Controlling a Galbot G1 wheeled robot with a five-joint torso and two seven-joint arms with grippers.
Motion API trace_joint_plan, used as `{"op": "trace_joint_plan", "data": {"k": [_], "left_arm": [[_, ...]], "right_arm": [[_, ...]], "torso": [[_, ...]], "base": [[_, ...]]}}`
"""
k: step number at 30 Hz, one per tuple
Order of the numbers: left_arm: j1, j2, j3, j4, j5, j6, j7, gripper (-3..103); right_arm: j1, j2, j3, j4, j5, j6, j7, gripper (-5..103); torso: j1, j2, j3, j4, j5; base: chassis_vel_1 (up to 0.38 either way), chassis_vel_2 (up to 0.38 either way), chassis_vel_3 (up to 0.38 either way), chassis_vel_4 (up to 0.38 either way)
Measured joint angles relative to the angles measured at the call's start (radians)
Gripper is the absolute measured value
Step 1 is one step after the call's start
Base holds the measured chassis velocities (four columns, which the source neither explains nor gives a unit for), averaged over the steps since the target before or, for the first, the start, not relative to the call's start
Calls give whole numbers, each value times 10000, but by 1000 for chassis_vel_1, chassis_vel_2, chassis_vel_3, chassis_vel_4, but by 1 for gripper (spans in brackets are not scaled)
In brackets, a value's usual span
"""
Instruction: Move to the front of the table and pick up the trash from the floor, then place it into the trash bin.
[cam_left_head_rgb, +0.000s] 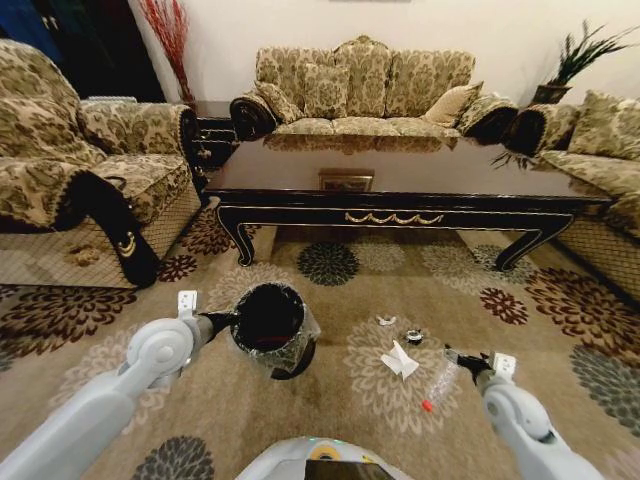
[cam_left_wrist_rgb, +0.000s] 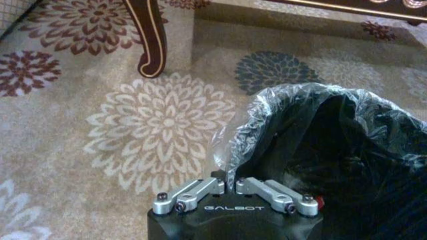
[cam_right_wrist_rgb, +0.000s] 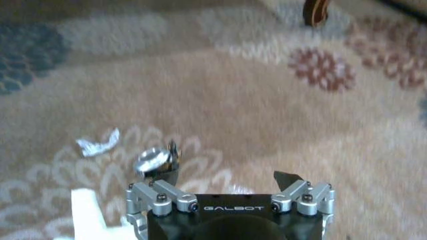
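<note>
Left gripper (cam_left_wrist_rgb: 228, 186) pinches the trash bin (cam_left_head_rgb: 268, 318) liner; right gripper (cam_right_wrist_rgb: 227, 184), open, hovers over trash (cam_left_head_rgb: 401, 361) lying uncollected before the table (cam_left_head_rgb: 400, 195).

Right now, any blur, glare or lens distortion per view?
Head view: wide-angle bowing at the edges, glossy table mirrors the sofa. Left wrist view: sharp, sheen on the trash bin liner. Right wrist view: motion-blurred carpet, trash soft, right gripper crisp.

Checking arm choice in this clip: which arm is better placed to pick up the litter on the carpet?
Probably the right. The right gripper hangs open next to the clear plastic piece and white paper, while the left gripper is shut on the trash bin liner's edge.
</note>
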Motion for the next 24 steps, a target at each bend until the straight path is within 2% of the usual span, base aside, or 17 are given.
{"op": "trace_joint_plan", "data": {"k": [5,7,11,18,24], "left_arm": [[-22,-26,128,66,9,-2,5,3],[-46,-27,207,101,19,-3,17,3],[-29,-55,215,250,188,-3,85,3],[46,-124,204,388,290,-3,129,3],[-16,-122,260,331,234,-4,95,3]], "right_arm": [[450,-152,-440,-369,713,-531,489,91],[914,-145,-805,-862,1269,-989,1216,95],[1376,-116,-1148,-1318,1678,-1261,1686,95],[2654,168,-1621,-2213,2737,-1407,2400,95],[3172,413,-1741,-3012,2599,-1401,2624,95]], "torso": [[0,0,0,-1,-1],[0,0,0,-2,-1],[0,0,0,-3,1],[0,0,0,1,-2],[0,0,0,0,-2]], "base": [[0,0,0,0],[0,0,0,0],[0,0,0,0],[0,0,0,0],[0,0,0,0]]}}
